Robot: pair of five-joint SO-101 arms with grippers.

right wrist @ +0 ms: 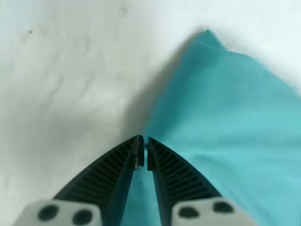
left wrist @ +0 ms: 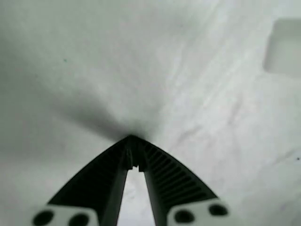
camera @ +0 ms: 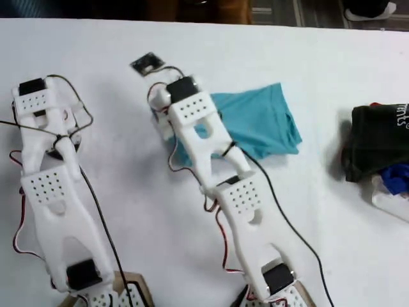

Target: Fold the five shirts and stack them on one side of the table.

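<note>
Your right claw (right wrist: pixel 142 149) is closed, its tips down at the edge of the loosely folded teal fabric shirt (right wrist: pixel 225 127), probably to pinch that hem for a fold. Whether it has caught cloth is unclear. Your left claw (left wrist: pixel 134 153), also closed and empty, waits over the bare white tabletop (left wrist: pixel 197 70). A folded dark shirt (camera: pixel 377 141) lies beyond the teal one.

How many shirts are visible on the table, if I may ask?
At least 4: a teal shirt mid-table, a dark shirt at the right edge, a blue and a white one beside it; others may be hidden.
</note>
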